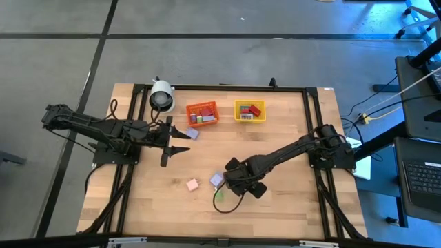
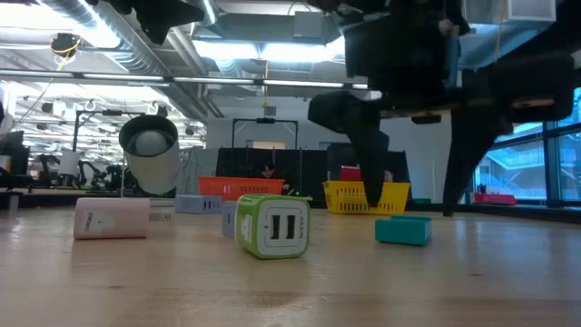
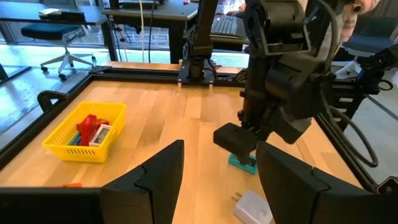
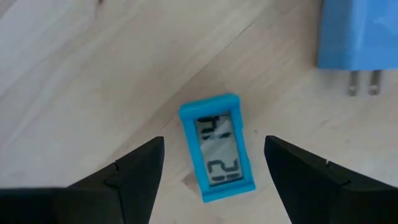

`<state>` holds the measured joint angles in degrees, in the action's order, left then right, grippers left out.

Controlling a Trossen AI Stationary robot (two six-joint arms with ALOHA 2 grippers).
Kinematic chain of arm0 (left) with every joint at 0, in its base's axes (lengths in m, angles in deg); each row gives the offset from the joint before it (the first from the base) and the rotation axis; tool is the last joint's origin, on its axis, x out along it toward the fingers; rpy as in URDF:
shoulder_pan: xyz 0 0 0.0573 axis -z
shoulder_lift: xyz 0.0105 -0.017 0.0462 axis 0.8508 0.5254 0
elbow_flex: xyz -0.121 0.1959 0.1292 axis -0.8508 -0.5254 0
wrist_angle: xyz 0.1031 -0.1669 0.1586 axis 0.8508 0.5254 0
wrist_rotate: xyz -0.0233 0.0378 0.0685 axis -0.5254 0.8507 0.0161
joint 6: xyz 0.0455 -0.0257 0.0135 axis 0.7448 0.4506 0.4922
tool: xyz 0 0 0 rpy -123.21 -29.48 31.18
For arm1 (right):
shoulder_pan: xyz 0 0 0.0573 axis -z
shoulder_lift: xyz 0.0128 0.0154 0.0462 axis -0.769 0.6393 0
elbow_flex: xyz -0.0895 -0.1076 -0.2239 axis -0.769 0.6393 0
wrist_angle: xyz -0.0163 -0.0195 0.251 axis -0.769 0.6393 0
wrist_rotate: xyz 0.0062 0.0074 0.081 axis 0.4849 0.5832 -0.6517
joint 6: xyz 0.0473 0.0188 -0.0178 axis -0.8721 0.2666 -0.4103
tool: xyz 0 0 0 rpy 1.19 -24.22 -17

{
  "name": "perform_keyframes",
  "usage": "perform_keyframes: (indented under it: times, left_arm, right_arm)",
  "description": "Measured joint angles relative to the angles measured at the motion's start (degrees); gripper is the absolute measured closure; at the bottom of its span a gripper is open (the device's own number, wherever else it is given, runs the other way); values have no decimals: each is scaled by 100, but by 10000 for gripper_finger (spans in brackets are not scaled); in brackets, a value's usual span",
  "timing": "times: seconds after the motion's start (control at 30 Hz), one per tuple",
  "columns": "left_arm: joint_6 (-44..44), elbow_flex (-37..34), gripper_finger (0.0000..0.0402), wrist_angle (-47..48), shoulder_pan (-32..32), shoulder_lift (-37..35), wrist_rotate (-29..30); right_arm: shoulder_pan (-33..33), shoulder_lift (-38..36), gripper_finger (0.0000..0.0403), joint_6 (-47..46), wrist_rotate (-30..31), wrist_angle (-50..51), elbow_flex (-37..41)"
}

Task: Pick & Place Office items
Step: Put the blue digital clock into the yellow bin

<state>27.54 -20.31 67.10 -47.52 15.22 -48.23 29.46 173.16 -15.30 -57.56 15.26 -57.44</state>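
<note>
Teal block (image 4: 217, 147), orange bin (image 1: 202, 112), yellow bin (image 1: 249, 111).

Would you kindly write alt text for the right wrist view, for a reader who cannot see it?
The right gripper hangs open directly above a small teal digital clock lying face up on the wooden table, one dark finger on either side. A blue plug adapter lies nearby.

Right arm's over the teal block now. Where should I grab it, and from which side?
Come straight down on the teal block and pinch its two long edges. It lies flat, display up, with bare wood on both sides, and the right gripper is open, straddling it. Its length sits slightly skewed to the fingers.
</note>
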Motion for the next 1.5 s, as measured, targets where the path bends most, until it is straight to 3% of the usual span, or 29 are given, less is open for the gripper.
perform_keyframes:
  times: [0.43, 0.8, 1.13, 1.37, 1.5]
  left_arm:
    - [0, 0, 206, -1, -2, -2, -106]
    - [10, 0, 206, -1, -2, 0, -110]
    - [45, 0, 206, -4, -1, -1, -110]
    - [94, 0, 206, -48, -1, 0, -100]
    - [91, 0, 206, -48, -1, -2, -89]
  right_arm:
    - [25, -13, 137, -65, -99, -629, 582]
    - [20, -28, 262, -570, -89, -713, 652]
    - [18, -31, 261, -659, 163, -742, 651]
    - [200, -11, 261, -1142, 679, -778, 383]
    - [382, -11, 261, -1665, 640, -759, 265]
